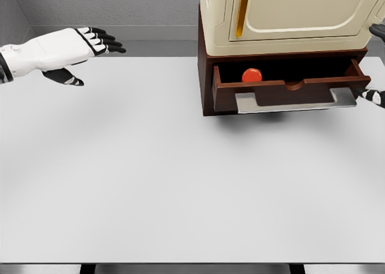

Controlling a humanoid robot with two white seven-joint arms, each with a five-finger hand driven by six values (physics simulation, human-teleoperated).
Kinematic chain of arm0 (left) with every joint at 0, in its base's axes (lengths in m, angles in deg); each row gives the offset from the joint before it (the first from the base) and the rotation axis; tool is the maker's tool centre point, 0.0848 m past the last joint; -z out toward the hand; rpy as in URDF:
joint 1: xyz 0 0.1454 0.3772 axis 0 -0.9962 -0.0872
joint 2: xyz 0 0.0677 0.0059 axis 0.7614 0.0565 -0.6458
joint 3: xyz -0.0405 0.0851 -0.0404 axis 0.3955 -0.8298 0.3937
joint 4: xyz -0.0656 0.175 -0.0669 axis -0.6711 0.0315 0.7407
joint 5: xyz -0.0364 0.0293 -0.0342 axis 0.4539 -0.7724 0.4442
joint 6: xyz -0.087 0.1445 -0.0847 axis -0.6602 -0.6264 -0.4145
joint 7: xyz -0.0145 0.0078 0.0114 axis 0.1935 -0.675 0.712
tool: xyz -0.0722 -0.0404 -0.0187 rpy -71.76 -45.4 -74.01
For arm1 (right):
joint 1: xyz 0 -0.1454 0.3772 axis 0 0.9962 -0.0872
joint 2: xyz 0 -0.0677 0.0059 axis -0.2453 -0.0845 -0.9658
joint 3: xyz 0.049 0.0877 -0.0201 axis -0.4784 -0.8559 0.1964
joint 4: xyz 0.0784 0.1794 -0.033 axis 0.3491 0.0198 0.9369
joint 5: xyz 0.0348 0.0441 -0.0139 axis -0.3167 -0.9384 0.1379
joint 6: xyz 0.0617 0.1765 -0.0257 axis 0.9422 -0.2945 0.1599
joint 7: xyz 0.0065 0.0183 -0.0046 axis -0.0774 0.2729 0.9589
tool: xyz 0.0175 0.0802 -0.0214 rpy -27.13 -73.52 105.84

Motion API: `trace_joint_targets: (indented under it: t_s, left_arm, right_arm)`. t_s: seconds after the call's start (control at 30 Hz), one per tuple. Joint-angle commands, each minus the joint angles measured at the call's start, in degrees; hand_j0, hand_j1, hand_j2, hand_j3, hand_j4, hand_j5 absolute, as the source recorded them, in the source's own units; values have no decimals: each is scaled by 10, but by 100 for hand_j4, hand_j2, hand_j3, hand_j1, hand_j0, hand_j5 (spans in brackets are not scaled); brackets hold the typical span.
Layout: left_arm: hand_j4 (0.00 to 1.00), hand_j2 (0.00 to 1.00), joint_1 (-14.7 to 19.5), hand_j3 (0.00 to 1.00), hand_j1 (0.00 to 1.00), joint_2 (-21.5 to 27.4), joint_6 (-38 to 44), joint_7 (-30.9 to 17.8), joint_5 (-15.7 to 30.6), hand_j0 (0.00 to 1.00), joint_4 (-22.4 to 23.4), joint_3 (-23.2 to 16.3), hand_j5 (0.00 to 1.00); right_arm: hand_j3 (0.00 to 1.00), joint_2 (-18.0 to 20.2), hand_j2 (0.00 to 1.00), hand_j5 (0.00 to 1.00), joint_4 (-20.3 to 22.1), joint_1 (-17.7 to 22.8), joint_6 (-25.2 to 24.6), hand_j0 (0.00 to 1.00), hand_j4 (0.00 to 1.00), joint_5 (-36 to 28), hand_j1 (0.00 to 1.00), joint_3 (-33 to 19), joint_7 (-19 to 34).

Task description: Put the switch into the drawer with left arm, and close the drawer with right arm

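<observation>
Drawer with switch, fingers apart

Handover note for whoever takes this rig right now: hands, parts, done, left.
Left hand: open, holding nothing, raised over the far left of the white table, well away from the cabinet.
Right hand: only fingertips show at the right edge, beside the right end of the drawer handle; grip state cannot be told.
Drawer: pulled open at the base of the brown cabinet, under the cream appliance.
Red-orange object, apparently the switch, lies inside the drawer, left of centre.
Done: the switch appears to be in.
Left: right arm pushes the drawer shut.
</observation>
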Motion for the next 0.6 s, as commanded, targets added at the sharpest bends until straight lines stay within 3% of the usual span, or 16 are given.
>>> trace_joint_targets:
  t_s: [0.0, 0.07, 0.1, 0.13, 0.17, 0.2, 0.33, 0.57]
  left_arm:
    - [100, 100, 0, 100, 100, 0, 1, 1, 4, 100, 0, 1, 100]
    - [100, 100, 0, 100, 100, 0, 1, 1, 4, 100, 0, 1, 100]
    - [100, 100, 0, 100, 100, 0, 1, 1, 4, 100, 0, 1, 100]
    - [100, 100, 0, 100, 100, 0, 1, 0, 4, 100, 0, 1, 100]
    - [100, 100, 0, 100, 100, 0, 1, 1, 4, 100, 1, 1, 100]
    - [100, 100, 0, 100, 100, 1, 1, 0, 4, 100, 0, 1, 100]
    - [100, 100, 0, 100, 100, 1, 1, 1, 4, 100, 0, 1, 100]
    - [100, 100, 0, 100, 100, 0, 1, 0, 4, 100, 0, 0, 100]
  right_arm:
    - [100, 1, 100, 100, 43, 0, 0, 100, 100, -6, 100, -60, 1]
    - [100, 4, 100, 100, 78, 46, 0, 100, 100, -10, 100, -68, 3]
    - [100, 14, 100, 100, 78, 48, 0, 100, 100, -11, 100, -68, 20]
    - [91, 18, 91, 91, 79, 48, 0, 91, 91, -18, 91, -63, 72]
    - [85, 19, 85, 85, 79, 46, 0, 85, 85, -18, 85, -61, 88]
    - [79, 32, 79, 79, 80, 41, 0, 79, 79, -18, 79, -47, 90]
    - [74, 71, 74, 74, 80, 35, 0, 74, 74, -21, 74, -15, 90]
    - [68, 84, 68, 68, 80, 29, 0, 68, 68, -21, 68, 32, 96]
